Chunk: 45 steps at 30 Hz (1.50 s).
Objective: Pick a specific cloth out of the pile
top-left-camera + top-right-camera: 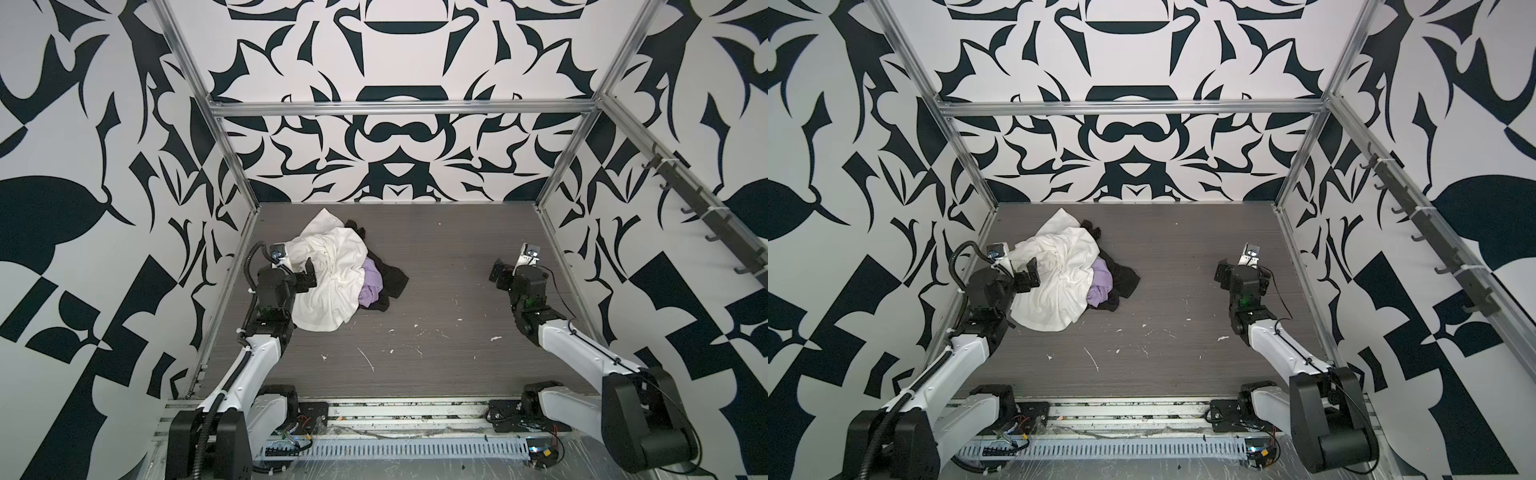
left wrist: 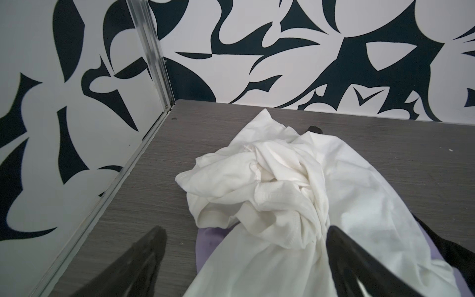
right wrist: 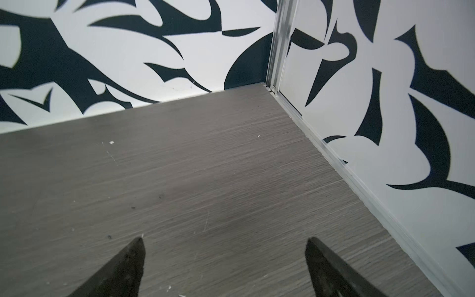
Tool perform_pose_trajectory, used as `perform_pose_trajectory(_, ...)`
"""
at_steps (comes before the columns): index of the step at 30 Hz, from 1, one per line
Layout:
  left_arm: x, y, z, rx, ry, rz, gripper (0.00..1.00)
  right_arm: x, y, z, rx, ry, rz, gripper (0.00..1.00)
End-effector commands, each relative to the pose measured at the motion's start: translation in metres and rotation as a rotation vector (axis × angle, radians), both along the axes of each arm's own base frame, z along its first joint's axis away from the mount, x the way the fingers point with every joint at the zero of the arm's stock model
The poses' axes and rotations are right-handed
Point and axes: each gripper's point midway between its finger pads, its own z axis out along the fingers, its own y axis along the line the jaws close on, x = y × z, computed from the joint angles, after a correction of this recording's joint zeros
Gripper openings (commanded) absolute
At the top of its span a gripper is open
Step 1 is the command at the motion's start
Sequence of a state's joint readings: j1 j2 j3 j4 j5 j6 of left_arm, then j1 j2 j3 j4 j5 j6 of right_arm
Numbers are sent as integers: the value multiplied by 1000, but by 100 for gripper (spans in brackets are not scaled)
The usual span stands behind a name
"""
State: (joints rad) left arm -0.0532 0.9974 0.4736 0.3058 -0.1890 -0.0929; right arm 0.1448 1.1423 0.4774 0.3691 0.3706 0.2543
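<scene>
at the left, the left pincer (image 2: 245,231) hangs over the near-left edge of the pile (image 1: 340,266), released and spread wide with nothing caught in it. in its wrist view one jaw sits over bare surface (image 1: 436,257) and the other over a fold of the white cloth (image 1: 328,291). that looks like a pose for starting on the heap rather than a grasp. the white cloth is the biggest piece and is bunched on top, so it covers most of what lies under it. just right of it, the cloth (image 1: 370,284) wanted here, the lavender one, shows in both top views as a narrow strip squeezed between the white folds and the black cloth (image 1: 392,282). the strip touches both. the left wrist view shows more lavender peeping from under the white hem, so much of it is probably buried. the visible strip has its long axis running from the back wall towards the robot's base, with the near end bulging a little wider. how the whole garment points cannot be told. it sits on the side of the heap away from the left pincer, so the exposed right flank seems the easier way in. the black cloth spreads out furthest right, flat on the surface. past a wide bare stretch, the right pincer (image 3: 225,243) is also released and empty, well apart from the pile near the right wall.
</scene>
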Motion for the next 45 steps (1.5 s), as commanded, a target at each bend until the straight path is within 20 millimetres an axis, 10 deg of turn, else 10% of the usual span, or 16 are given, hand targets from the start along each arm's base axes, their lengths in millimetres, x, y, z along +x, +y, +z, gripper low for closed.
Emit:
perform_pose_trajectory(1, -6, 3, -8, -75, 136, 58, 99, 3, 15, 3, 139, 20, 22, 99)
perform_pose_trajectory(21, -16, -114, -3, -441, 464, -229, 100, 13, 236, -16, 462, 276, 559, 86)
perform_pose_trajectory(45, -41, -138, -49, -564, 735, -249, 94, -2, 396, -38, 566, 444, 912, 62)
